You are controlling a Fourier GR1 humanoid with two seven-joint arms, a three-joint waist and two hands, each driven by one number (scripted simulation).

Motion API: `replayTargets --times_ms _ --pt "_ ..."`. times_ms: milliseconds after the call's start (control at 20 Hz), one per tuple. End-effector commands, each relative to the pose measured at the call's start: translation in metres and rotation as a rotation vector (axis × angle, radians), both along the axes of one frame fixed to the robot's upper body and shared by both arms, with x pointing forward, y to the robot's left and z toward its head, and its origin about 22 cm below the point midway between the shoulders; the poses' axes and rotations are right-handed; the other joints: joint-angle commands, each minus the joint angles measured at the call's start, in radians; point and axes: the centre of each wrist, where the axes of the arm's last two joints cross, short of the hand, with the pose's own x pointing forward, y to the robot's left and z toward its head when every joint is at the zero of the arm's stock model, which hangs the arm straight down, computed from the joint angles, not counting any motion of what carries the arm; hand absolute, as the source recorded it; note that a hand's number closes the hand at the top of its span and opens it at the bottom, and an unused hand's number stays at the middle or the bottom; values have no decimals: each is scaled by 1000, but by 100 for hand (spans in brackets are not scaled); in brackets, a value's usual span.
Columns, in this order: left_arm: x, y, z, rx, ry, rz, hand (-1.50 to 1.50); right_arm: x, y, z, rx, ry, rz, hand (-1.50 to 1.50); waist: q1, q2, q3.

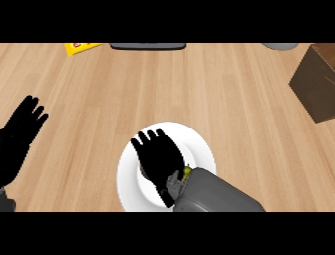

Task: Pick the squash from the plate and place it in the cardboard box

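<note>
A white plate lies on the wooden counter at the lower middle. My right hand hovers over the plate with its fingers straight and pointing away from me. It covers most of the squash, of which only a small yellow-green sliver shows by the wrist. The brown cardboard box stands at the right edge, further back. My left hand rests open at the left edge, fingers up.
A yellow object and a dark flat item lie along the far edge of the counter. A grey round thing shows at the far right, behind the box.
</note>
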Motion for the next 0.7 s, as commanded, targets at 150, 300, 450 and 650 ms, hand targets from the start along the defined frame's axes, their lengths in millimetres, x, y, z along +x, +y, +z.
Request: replayTargets --times_ms 150,300,450,650 --pt "12 5 12 -9 3 12 0 3 -7 -10 0 0 -4 -150 -5 0 0" --pt "1 -5 7 1 0 -18 0 24 1 -17 26 -16 -19 150 9 1 0" --pt "2 2 -2 0 -3 0 0 14 -26 -15 80 -51 68 150 -6 0 0" --pt "-15 -19 -3 -1 5 -8 0 4 3 -9 69 -77 76 150 3 -1 0"
